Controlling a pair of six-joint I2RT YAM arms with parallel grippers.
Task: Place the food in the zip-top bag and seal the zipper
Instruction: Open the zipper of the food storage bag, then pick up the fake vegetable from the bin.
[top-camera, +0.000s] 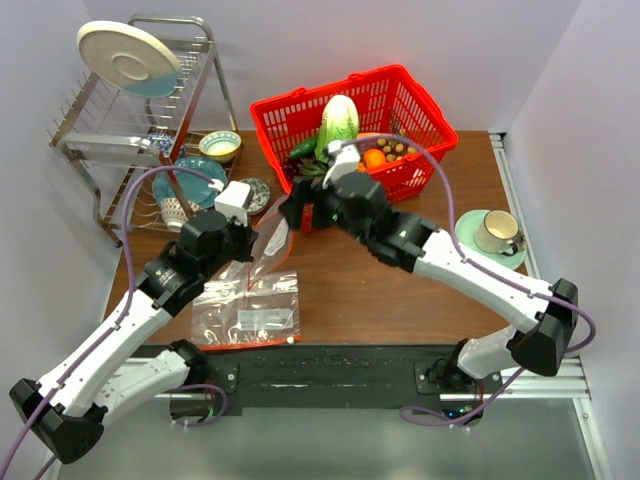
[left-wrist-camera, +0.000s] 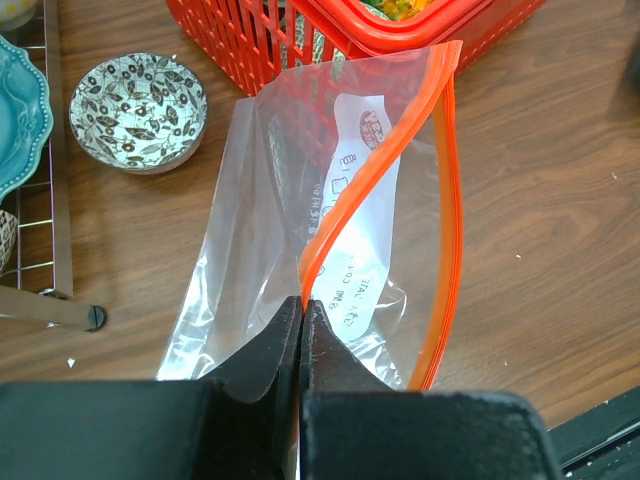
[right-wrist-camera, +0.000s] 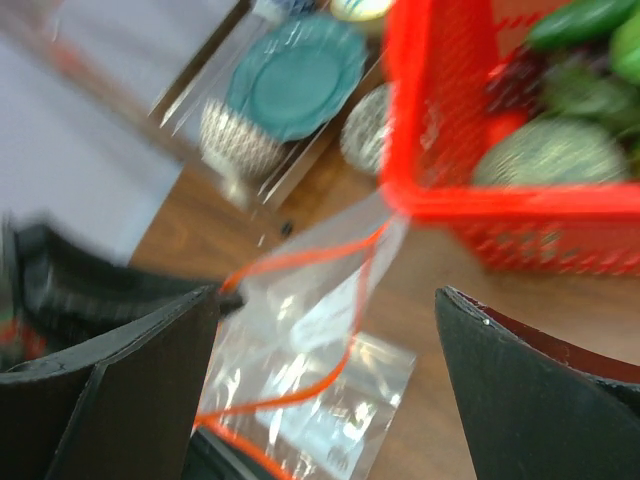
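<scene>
My left gripper (top-camera: 256, 238) is shut on the near lip of a clear zip-top bag (top-camera: 270, 250) and holds it up off the table. In the left wrist view the shut gripper (left-wrist-camera: 302, 303) pinches the red-orange zipper strip (left-wrist-camera: 345, 210); the far lip (left-wrist-camera: 452, 230) bows away, so the mouth gapes. My right gripper (top-camera: 295, 212) is open and empty, just right of the bag's mouth; its view, which is blurred, shows the bag (right-wrist-camera: 320, 290) between its fingers. The napa cabbage (top-camera: 340, 120), the cucumber (top-camera: 305, 150) and the brown nuts (top-camera: 392, 148) lie in the red basket (top-camera: 420, 105).
A second clear bag (top-camera: 250, 315) lies flat near the front edge. An orange (top-camera: 373, 158) is in the basket. A dish rack (top-camera: 140, 110), a teal plate (top-camera: 195, 180) and a patterned bowl (left-wrist-camera: 138, 110) stand at left. A cup on a saucer (top-camera: 495, 232) stands at right.
</scene>
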